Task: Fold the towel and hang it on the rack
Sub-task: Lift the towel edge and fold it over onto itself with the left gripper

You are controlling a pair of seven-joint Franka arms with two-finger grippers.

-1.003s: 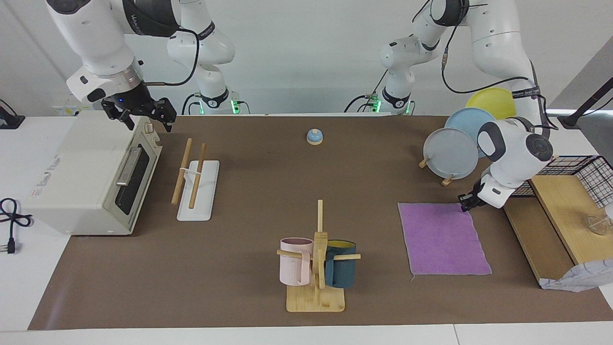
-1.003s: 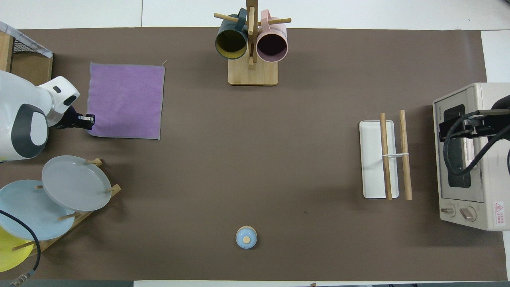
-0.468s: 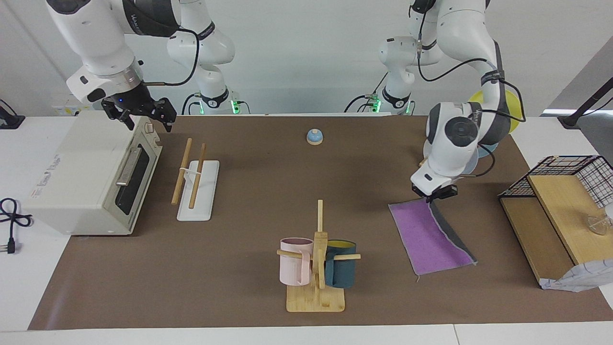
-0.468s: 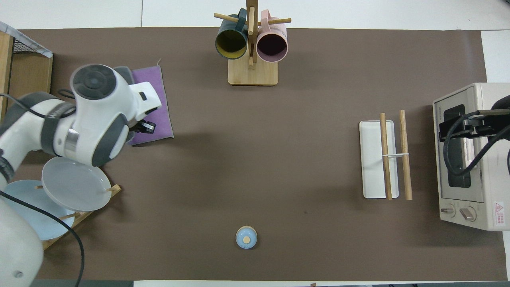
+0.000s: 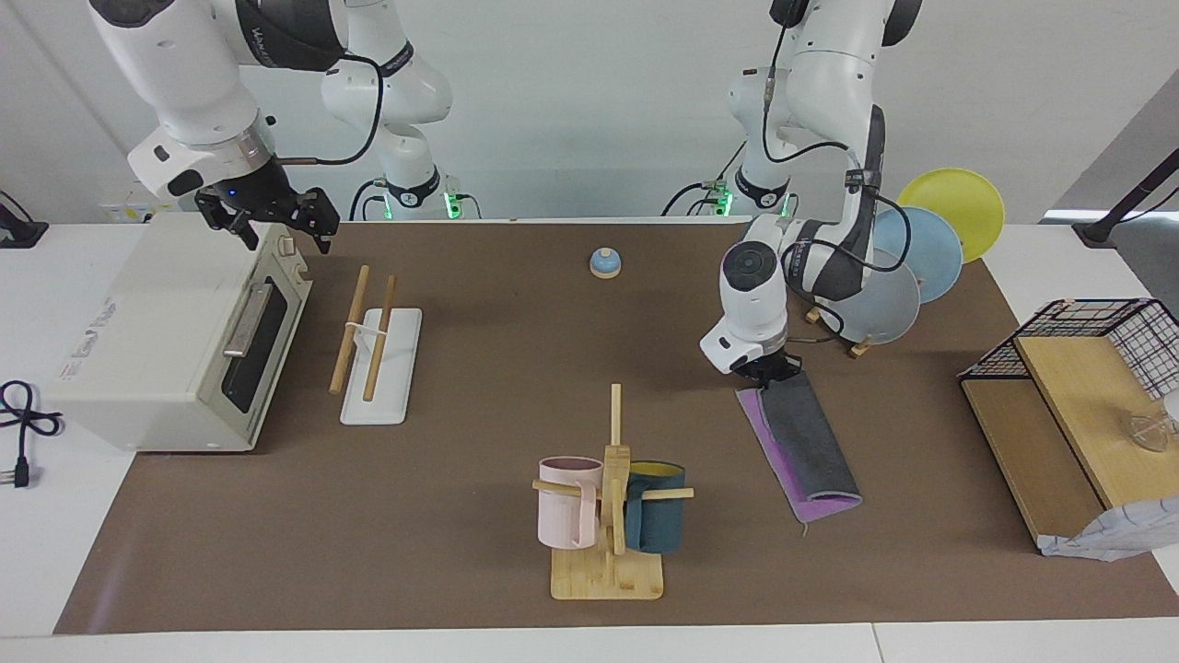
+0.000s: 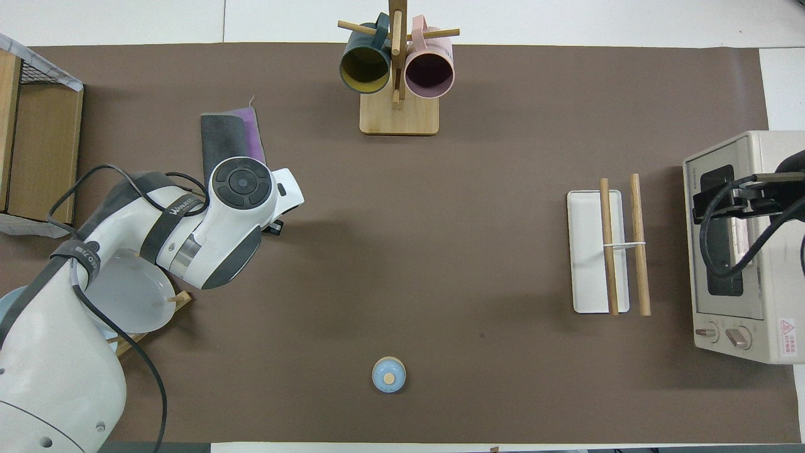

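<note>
The towel lies on the counter toward the left arm's end, folded lengthwise into a narrow strip. Its dark grey face is uppermost; a thin purple margin shows along one long edge and at the end farther from the robots. The strip lies beside the mug tree, apart from it.

The left gripper is down at the towel's end nearer the robots. Its jaws are closed on the corner of the cloth at that end. In the overhead view the left arm's wrist covers this end of the towel, and only the part farther from the robots shows.

The right gripper hangs over the top front edge of the toaster oven at the right arm's end of the counter. Its jaws stand wide apart and hold nothing. This arm waits.

The rack stands on the counter just beside the toaster oven, between the oven and the middle of the counter. Its two wooden dowels slant up from the white base. Nothing hangs on it. It is well apart from the towel.

The mug tree carries a pink mug and a dark blue mug. A small blue bell sits nearer the robots, at mid-counter. A plate stand with grey, blue and yellow plates stands nearer the robots than the towel.
</note>
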